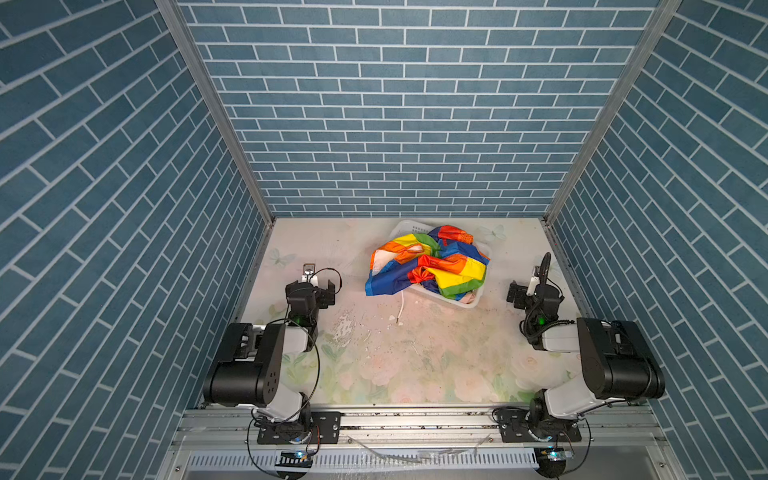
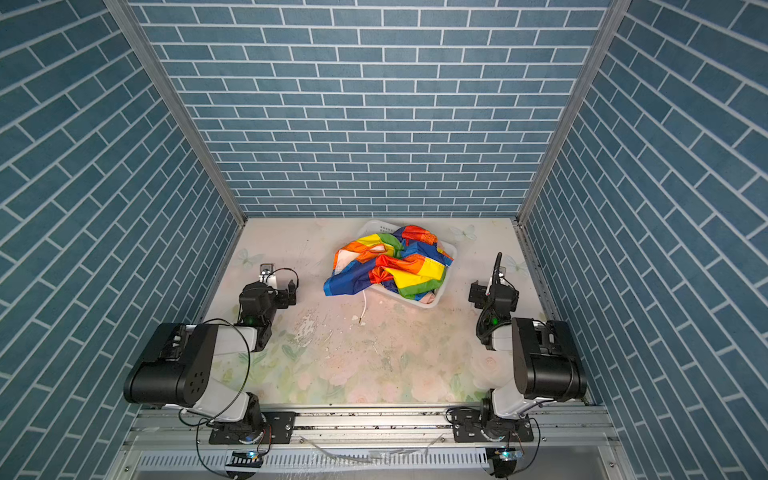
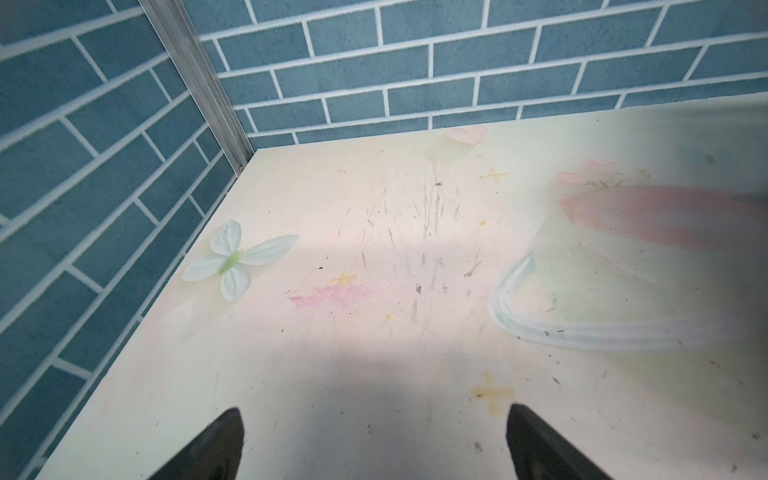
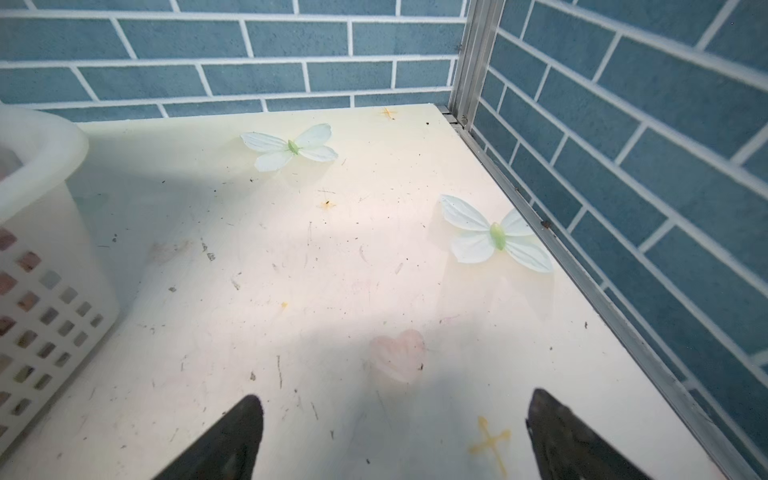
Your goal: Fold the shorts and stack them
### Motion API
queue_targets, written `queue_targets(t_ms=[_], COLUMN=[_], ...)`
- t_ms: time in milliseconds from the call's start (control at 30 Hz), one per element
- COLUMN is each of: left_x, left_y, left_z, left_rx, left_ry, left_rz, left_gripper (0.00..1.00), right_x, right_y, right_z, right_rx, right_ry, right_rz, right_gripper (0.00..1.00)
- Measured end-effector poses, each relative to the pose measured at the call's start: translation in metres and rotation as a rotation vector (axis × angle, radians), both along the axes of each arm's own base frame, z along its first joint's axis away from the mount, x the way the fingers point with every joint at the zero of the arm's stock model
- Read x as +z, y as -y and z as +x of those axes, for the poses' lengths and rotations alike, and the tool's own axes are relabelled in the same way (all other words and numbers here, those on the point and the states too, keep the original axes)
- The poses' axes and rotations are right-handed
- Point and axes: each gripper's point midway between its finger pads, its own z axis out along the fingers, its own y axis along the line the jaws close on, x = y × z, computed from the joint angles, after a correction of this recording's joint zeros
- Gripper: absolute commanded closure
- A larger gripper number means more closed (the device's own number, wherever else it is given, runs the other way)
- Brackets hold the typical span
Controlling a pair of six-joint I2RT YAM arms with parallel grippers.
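The rainbow-striped shorts (image 1: pixel 432 262) (image 2: pixel 390 262) lie crumpled on top of a white perforated basket (image 1: pixel 409 227) (image 2: pixel 376 226) at the back middle of the table, one blue corner spilling over its left side. A white drawstring (image 1: pixel 401 307) (image 2: pixel 364 309) trails from the pile onto the table. Other shorts are mostly hidden under the pile. My left gripper (image 1: pixel 311 291) (image 2: pixel 272 293) (image 3: pixel 374 415) stands open to the left of the basket, over bare table. My right gripper (image 1: pixel 534 297) (image 2: pixel 494 297) (image 4: pixel 395 399) stands open to the right of it, holding nothing.
Blue brick-patterned walls (image 1: pixel 395 124) close the table in at the back and on both sides, with metal posts in the corners. The floral table top (image 1: pixel 415 353) stretches from the basket to the front rail. The basket's wall (image 4: pixel 45 141) shows in the right wrist view.
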Motion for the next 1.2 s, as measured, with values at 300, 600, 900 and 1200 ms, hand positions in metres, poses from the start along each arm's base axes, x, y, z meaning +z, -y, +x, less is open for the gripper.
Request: queue_targets(t_ms=[300, 600, 900, 1200], left_x=[0.000, 0.000, 0.040, 0.196], left_y=[0.001, 0.001, -0.015, 0.004], left_z=[0.000, 0.000, 0.006, -0.007], left_rx=[-0.005, -0.005, 0.100, 0.061], left_ry=[0.000, 0.000, -0.016, 0.255], left_rz=[-0.002, -0.002, 0.002, -0.337], left_gripper=[0.00, 0.00, 0.00, 0.00], right_x=[0.000, 0.000, 0.030, 0.162], right_y=[-0.001, -0.001, 0.015, -0.026], right_z=[0.000, 0.000, -0.010, -0.010], right_rx=[0.003, 0.003, -0.091, 0.016], right_ry=[0.000, 0.000, 0.035, 0.204], right_rz=[0.001, 0.001, -0.008, 0.082], right_gripper=[0.01, 0.01, 0.01, 0.01])
